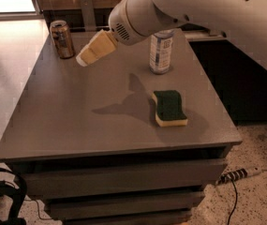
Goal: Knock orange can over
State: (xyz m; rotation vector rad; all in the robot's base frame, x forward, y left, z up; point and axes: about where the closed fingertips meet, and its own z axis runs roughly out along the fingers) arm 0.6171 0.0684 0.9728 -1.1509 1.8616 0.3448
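Orange can (62, 39), its label unreadable, stands upright near the hovering tool (83, 60), which is open.

Grey drawer cabinet (77, 121) on speckled floor (262, 198).

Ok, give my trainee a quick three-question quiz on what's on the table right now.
1. True or false: the orange can stands upright on the table.
2. The green sponge lies: A) towards the table's front right B) against the orange can C) under the gripper.
3. Fill in: in the picture, the gripper hangs between the orange can and the ___.
Key: 1 true; 2 A; 3 white can.
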